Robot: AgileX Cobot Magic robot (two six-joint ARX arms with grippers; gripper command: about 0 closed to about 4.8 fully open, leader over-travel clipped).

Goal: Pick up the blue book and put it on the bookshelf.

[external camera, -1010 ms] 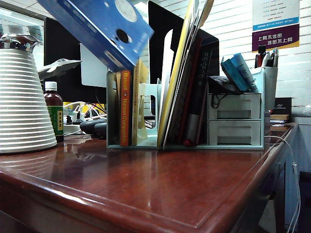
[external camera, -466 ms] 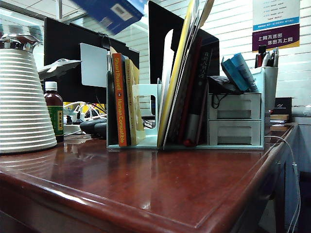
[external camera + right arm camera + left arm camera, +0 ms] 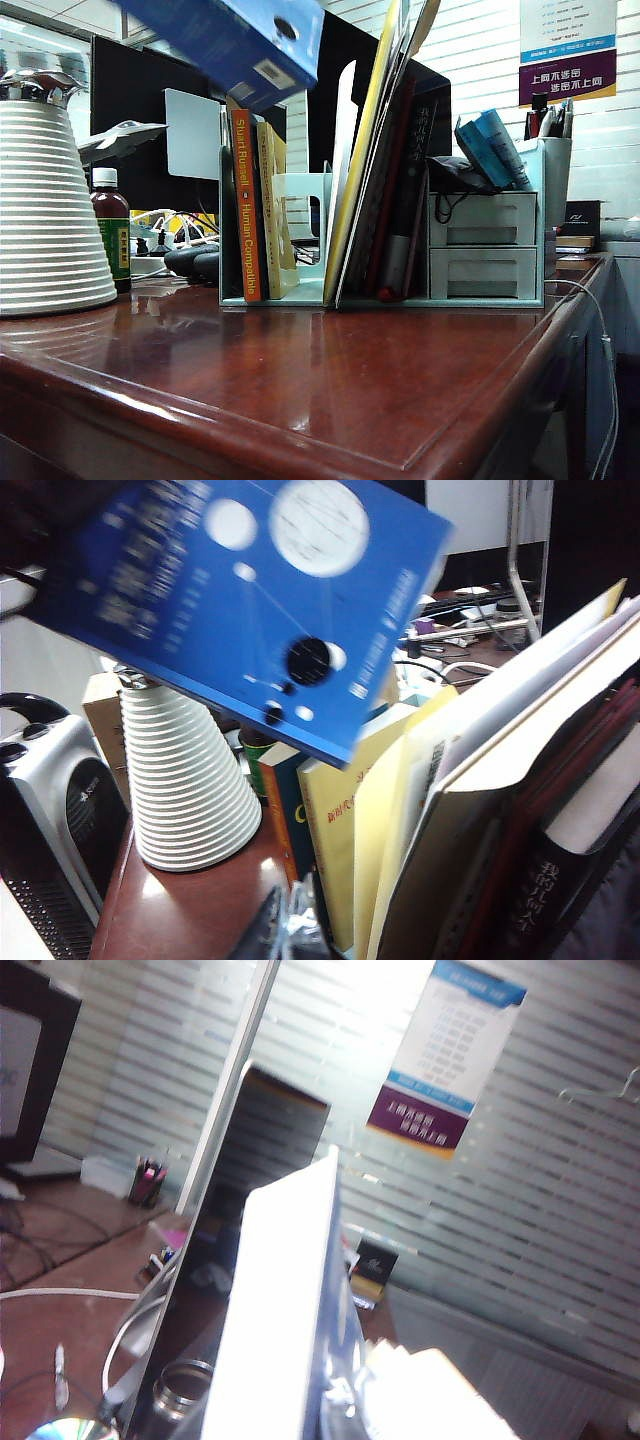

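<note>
The blue book [image 3: 232, 45] hangs tilted in the air above the left slots of the bookshelf [image 3: 305, 215], its barcode corner lowest. In the left wrist view its white page edge [image 3: 280, 1310] runs straight out from my left gripper [image 3: 300, 1425], which is shut on it at the frame's edge. The right wrist view shows the cover [image 3: 250, 610] with white circles and a dark oval, above the shelved books. My right gripper [image 3: 300, 930] is shut and empty, well above the table. Neither gripper shows in the exterior view.
The orange-spined book [image 3: 245, 210] and yellow books stand in the left slots, with leaning folders [image 3: 375, 170] to the right. A grey two-drawer organizer [image 3: 480, 245] adjoins the shelf. A white ribbed jug [image 3: 50, 210], a brown bottle [image 3: 112, 240] and a monitor [image 3: 130, 100] stand left.
The blue book rose from just above the shelf's left slots until mostly out of the frame, then came down a little and turned. The right gripper has kept still.
</note>
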